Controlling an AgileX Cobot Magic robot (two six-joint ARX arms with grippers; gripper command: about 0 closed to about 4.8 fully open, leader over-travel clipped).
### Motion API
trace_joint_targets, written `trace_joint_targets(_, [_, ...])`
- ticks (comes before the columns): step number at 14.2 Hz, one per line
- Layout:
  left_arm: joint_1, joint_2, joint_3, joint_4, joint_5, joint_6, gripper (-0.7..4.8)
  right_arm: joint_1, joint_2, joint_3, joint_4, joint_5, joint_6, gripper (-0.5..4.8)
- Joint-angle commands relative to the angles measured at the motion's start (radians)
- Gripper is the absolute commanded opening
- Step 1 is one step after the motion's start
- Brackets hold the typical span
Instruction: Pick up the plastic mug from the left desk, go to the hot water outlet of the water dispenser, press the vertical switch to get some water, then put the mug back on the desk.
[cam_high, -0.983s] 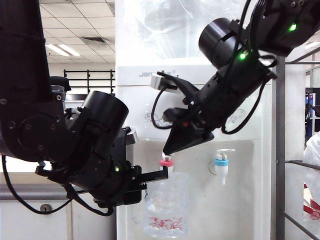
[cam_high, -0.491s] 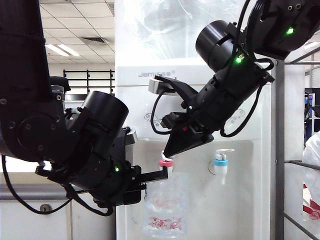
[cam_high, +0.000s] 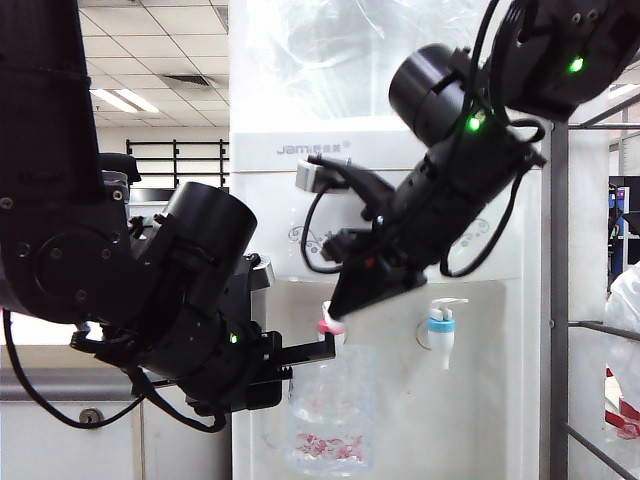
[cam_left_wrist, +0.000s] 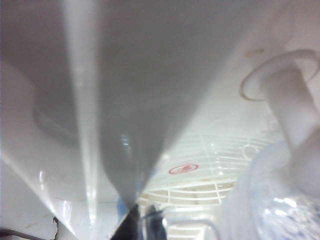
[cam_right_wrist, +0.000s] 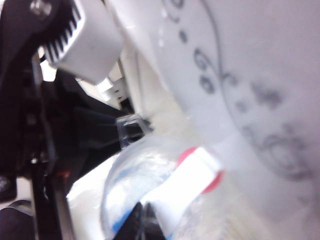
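Left gripper (cam_high: 330, 348) jaws clamped on plastic mug (cam_high: 330, 410) under hot water outlet (cam_high: 331, 327), right gripper (cam_high: 335, 303) jaws closed on vertical switch (cam_right_wrist: 182, 185).

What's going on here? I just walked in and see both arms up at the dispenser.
The left gripper, shut on the plastic mug, holds it under the hot water outlet of the water dispenser. The right gripper, shut, has its tip on the vertical switch of that red-collared tap. Whether water is flowing cannot be told.

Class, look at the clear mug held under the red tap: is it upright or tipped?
Upright. In the exterior view the plastic mug hangs with straight walls, mouth up below the hot water outlet, held by the shut left gripper.
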Motion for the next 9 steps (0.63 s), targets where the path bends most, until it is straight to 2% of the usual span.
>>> trace_joint_targets(1, [0.000, -0.009, 0.004, 0.046, -0.004, -0.006, -0.05, -0.013, 0.052, -0.001, -0.028, 0.021, -0.007, -0.01])
trace_joint_targets(5, [0.000, -0.009, 0.004, 0.046, -0.005, -0.006, -0.05, -0.009, 0.031, 0.000, -0.029, 0.020, -0.008, -0.01])
trace_joint_targets(9, [0.000, -0.009, 0.003, 0.046, -0.005, -0.006, -0.05, 0.012, -0.083, 0.000, -0.036, 0.024, -0.007, -0.01])
